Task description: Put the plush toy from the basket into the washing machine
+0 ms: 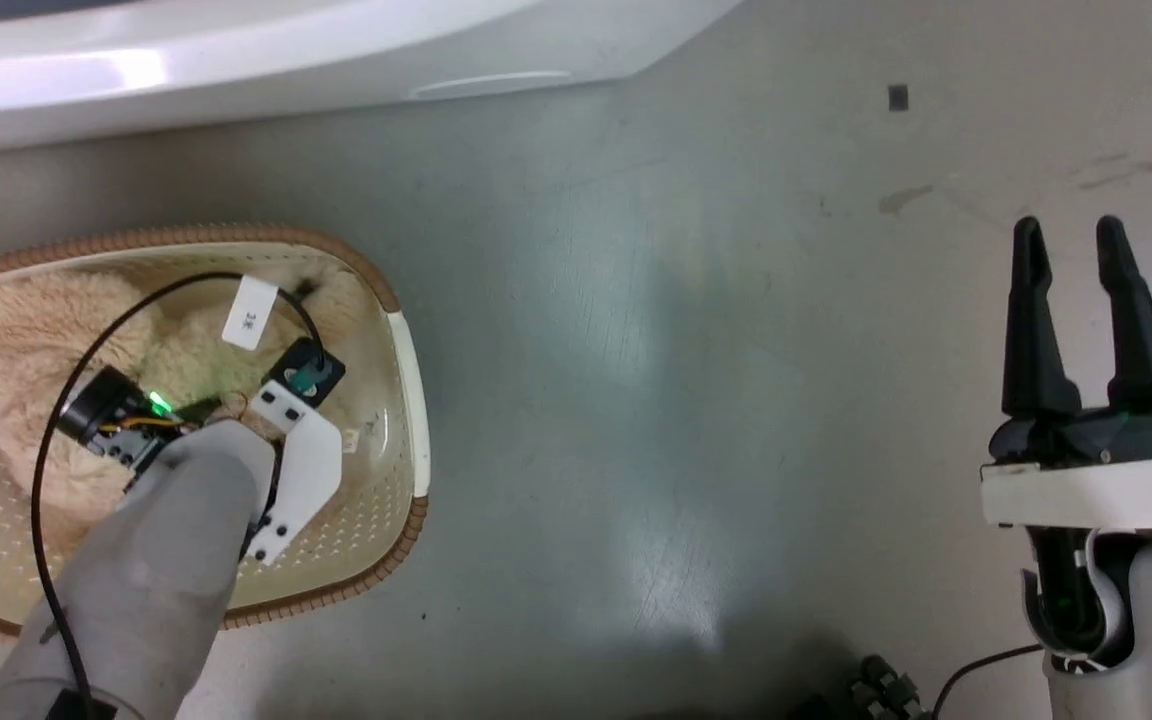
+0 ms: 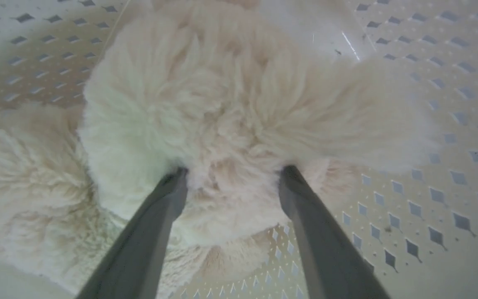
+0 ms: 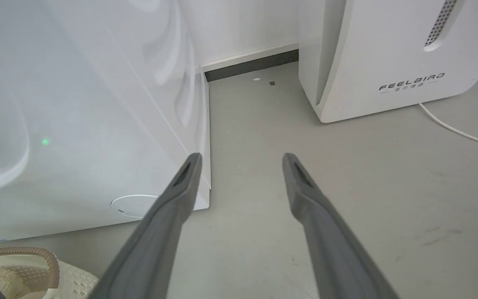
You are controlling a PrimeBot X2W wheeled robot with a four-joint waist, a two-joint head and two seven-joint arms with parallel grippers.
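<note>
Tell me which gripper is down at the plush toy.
The left gripper: its open jaws press into the plush toy inside the basket; the right gripper hovers over the floor.

A glossy grey floor (image 1: 636, 400) carries pale reflections, a brownish smudge (image 1: 904, 200), faint scuffs (image 1: 1116, 172) and a small dark square mark (image 1: 898, 97). At the floor's far edge a white appliance (image 3: 388, 50) lettered FEELBIRD stands near the white wall (image 3: 243, 25), with a perforated slot (image 3: 440, 23) in its front. A white cord (image 3: 459, 131) trails across the floor from beside its base. A dark skirting strip (image 3: 251, 66) lines the wall's foot, with a white fleck (image 3: 256, 79) just before it.
</note>
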